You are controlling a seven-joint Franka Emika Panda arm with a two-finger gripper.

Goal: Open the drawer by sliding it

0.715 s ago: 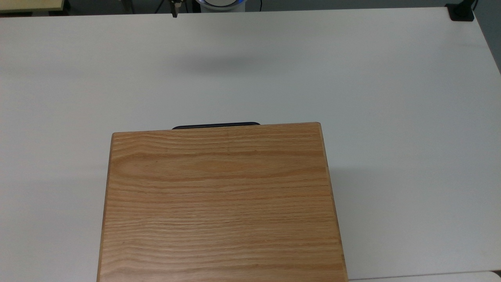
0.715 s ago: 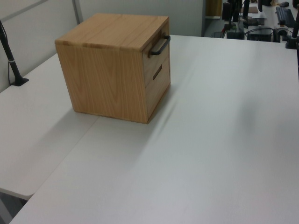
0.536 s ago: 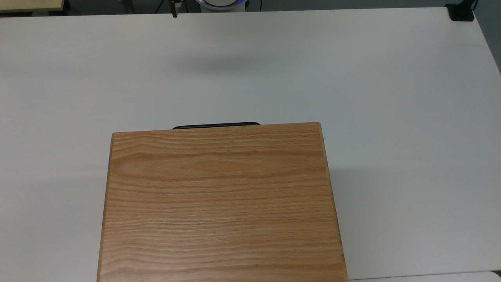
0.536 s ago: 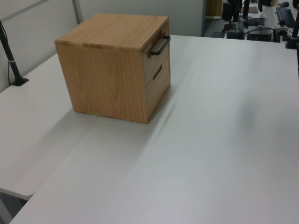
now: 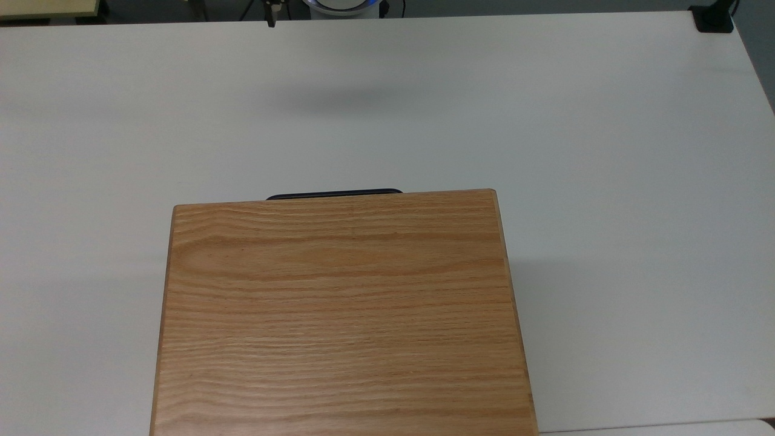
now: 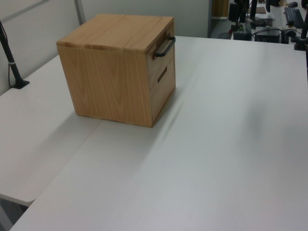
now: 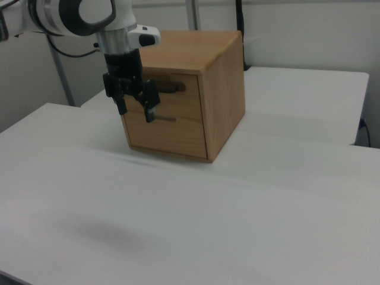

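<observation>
**Drawer shut, gripper open and empty above the table**

In the right view the bare white table [image 7: 178,225] spreads across the foreground, with a soft shadow on it near the right view's lower left. Above it the gripper [image 7: 135,109] hangs from the white arm [image 7: 83,15], fingers pointing down and spread apart, nothing between them. It is nearer the camera than the cabinet and overlaps the front face without visibly touching it.

Behind stands the oak cabinet [image 7: 222,101], resting on the table. The drawer [image 7: 178,98] is the upper panel of the front face, flush with the carcass, its black bar handle [image 7: 169,88] partly hidden by the gripper.

The left view shows the handle [image 6: 164,48] standing proud of the closed front. In the top view it [image 5: 334,194] peeks past the cabinet top [image 5: 339,315].
</observation>
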